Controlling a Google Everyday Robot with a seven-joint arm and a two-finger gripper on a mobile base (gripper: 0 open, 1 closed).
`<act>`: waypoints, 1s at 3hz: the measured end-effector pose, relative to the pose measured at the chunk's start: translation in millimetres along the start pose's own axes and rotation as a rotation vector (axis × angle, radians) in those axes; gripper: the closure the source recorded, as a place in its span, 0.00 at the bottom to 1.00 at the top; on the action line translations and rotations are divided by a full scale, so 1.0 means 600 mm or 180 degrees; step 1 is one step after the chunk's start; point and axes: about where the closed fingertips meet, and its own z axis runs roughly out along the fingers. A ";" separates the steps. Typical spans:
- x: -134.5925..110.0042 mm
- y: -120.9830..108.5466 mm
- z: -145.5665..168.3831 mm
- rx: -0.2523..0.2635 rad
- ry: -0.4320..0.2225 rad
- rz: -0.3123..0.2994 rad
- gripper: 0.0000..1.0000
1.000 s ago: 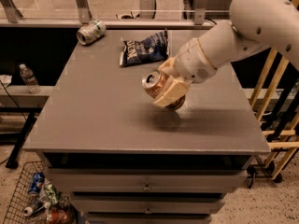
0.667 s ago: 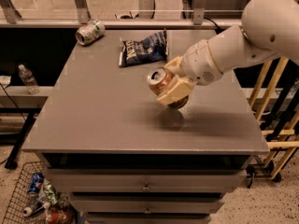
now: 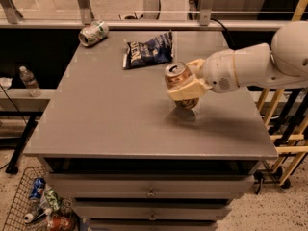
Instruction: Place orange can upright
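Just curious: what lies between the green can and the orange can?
A dark blue chip bag, on the table, in the camera view. The pincer holds the orange can tilted over the table.

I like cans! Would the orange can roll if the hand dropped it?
Probably. The hand, over the table, holds the orange can tilted, so it would likely tip. Its round sides would probably let it roll.

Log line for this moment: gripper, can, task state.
gripper: shut on orange can | can: tilted, low over table right of centre, contact unclear | upright placement: not yet done
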 end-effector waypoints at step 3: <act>0.029 -0.026 -0.005 0.0412 -0.0887 0.0417 1.00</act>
